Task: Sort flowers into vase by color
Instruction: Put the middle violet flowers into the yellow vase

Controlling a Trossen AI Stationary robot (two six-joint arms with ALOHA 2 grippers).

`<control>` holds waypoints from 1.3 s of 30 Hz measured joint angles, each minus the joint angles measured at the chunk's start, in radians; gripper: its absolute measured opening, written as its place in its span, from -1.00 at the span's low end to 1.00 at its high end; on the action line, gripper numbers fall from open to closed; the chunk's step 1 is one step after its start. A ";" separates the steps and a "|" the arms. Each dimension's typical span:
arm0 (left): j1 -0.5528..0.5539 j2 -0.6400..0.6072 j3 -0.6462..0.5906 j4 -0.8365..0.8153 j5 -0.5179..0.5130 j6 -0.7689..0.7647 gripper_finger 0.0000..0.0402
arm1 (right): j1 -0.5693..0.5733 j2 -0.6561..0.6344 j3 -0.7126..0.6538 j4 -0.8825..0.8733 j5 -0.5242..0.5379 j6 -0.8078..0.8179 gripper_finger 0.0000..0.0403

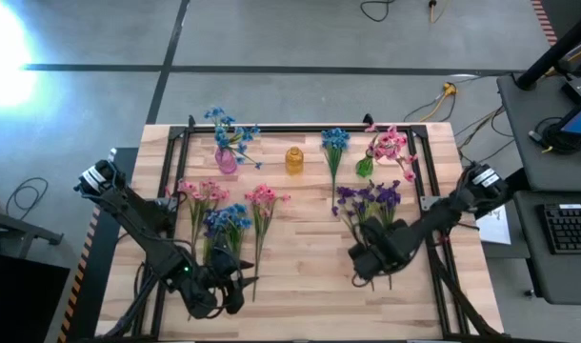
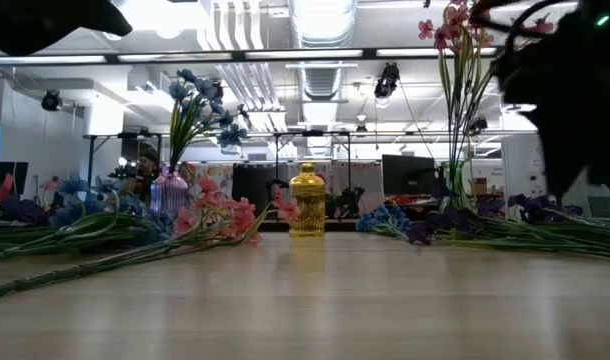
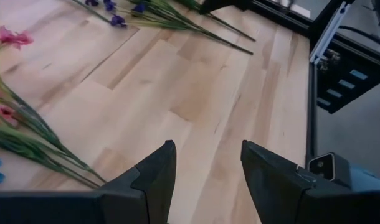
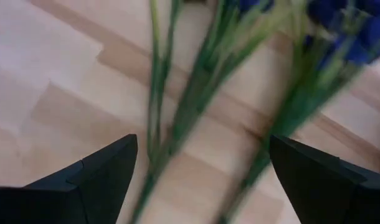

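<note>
Loose flowers lie flat on the wooden table: pink sprigs [image 1: 200,196] [image 1: 262,202] and a blue one [image 1: 229,219] at the left, purple ones [image 1: 369,200] at the right, another blue one [image 1: 334,143] at the far side. A pink vase [image 1: 226,160] holds blue flowers, a green vase [image 1: 365,168] holds pink ones, and a yellow vase [image 1: 294,160] stands between them. My right gripper [image 4: 202,140] hangs open above the purple flowers' green stems [image 4: 190,106], clear of them. My left gripper [image 3: 205,149] is open over bare wood near the front edge, beside the left stems [image 3: 34,140].
A black frame [image 1: 300,128] runs along the table's far edge and sides. Bare wood lies in the middle of the near half [image 1: 305,257]. In the low view the yellow vase [image 2: 307,200] stands centred, with flowers lying on both sides of it.
</note>
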 joint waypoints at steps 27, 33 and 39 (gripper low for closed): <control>-0.003 0.000 0.015 0.001 -0.003 0.009 -0.16 | -0.120 0.003 -0.204 0.350 0.030 -0.099 0.68; -0.003 0.000 0.015 0.001 -0.003 0.009 -0.16 | -0.120 0.003 -0.221 0.358 0.029 -0.084 0.44; -0.003 0.000 0.015 0.001 -0.003 0.018 -0.16 | -0.122 0.003 -0.221 0.373 0.015 -0.081 0.01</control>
